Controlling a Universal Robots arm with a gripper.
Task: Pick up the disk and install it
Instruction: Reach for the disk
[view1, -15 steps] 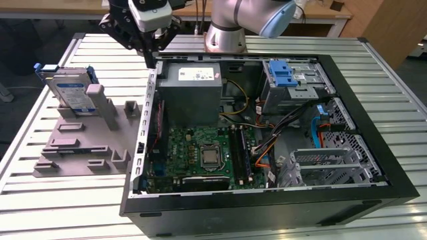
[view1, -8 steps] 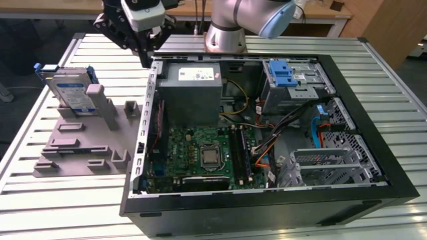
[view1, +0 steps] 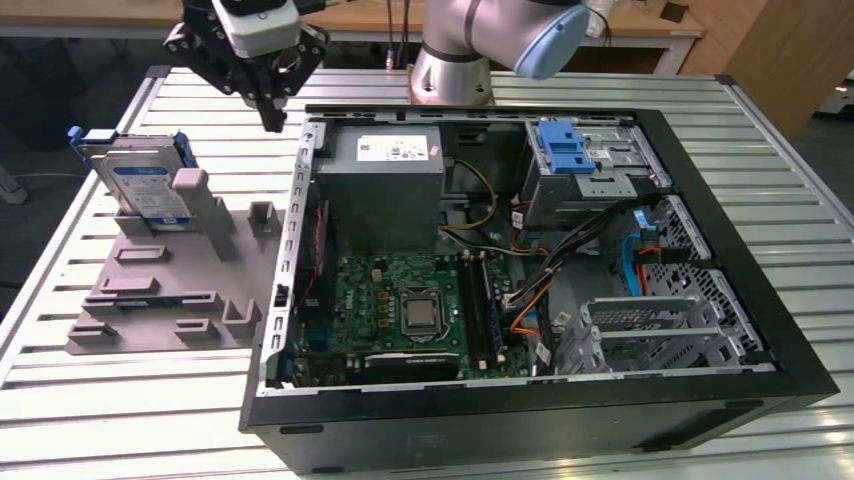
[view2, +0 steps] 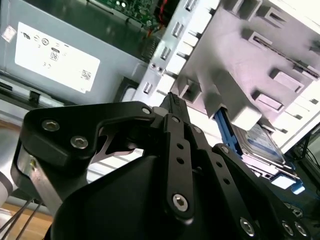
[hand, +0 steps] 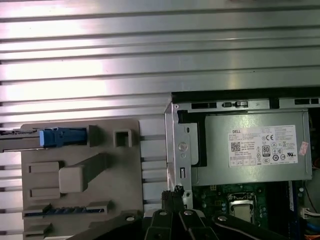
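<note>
Black gripper (view2: 172, 100), jaws closed on nothing, hangs apart from one disk (view1: 144, 185), which stands on edge, blue-and-white label showing and blue plastic framing its edges, in one grey holder (view1: 174, 290). That holder rests on the slatted metal worktop (view1: 120, 400), at the exterior view's left of one open computer case (view1: 534, 405). Inside, one grey box (view1: 387, 200) carries a single white printed sticker (view1: 396, 150); one silver cage (view1: 607, 170) bears a blue latch (view1: 567, 148).
</note>
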